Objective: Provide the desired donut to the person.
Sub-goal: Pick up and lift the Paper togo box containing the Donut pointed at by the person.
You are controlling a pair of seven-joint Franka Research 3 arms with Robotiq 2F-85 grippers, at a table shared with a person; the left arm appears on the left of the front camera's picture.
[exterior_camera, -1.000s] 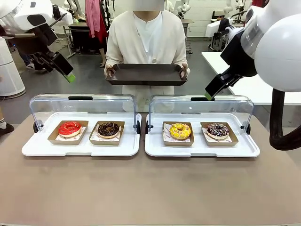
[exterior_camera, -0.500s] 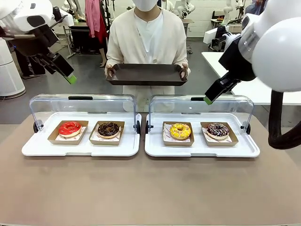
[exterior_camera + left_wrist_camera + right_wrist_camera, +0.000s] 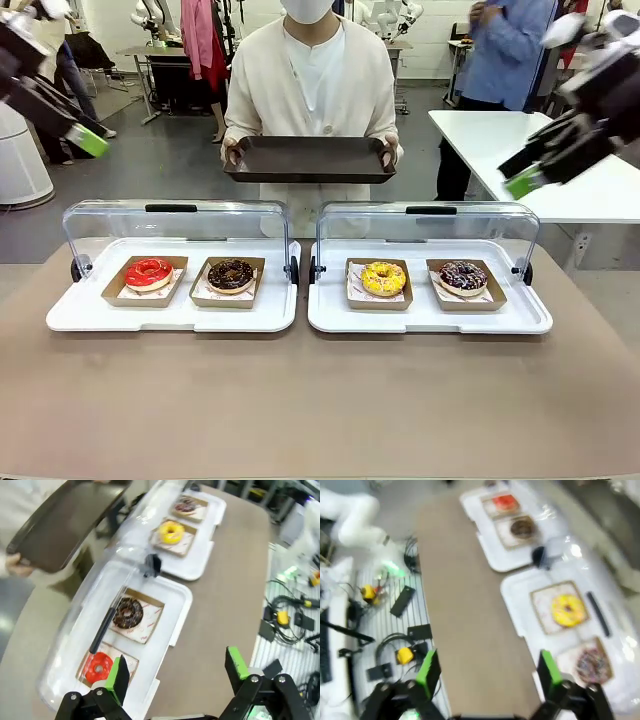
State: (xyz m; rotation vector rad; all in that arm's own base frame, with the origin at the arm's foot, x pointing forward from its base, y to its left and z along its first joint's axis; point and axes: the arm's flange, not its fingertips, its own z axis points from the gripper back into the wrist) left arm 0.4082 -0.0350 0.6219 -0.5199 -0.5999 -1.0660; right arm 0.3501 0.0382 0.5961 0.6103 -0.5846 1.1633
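Note:
Four donuts lie in paper trays on the table: a red donut [image 3: 149, 272], a chocolate donut [image 3: 231, 274], a yellow donut [image 3: 383, 277] and a sprinkled chocolate donut [image 3: 463, 275]. The person [image 3: 310, 70] stands at the far side and holds a dark tray [image 3: 310, 158] in both hands. High at the far left, my left gripper [image 3: 85, 140] is open and holds nothing. From its wrist I see the left gripper [image 3: 177, 672] out to the left of the red donut [image 3: 98, 667] and the chocolate donut [image 3: 128, 612]. My right gripper [image 3: 525, 180] hangs high at the right; the right gripper [image 3: 488, 672] is open out to the right of the yellow donut [image 3: 567, 609].
Two white serving trays [image 3: 60, 315] [image 3: 535, 318] hold the donuts, each with a clear lid [image 3: 175, 225] [image 3: 430, 225] raised at its back. A white side table [image 3: 590, 190] stands at the right, and a person in blue [image 3: 500, 60] stands behind it. The brown table [image 3: 320, 400] is bare in front.
Both arms have swung outward and away from the middle, the left gripper to the left and the right gripper to the right. A person in blue has stepped into view at the back right.

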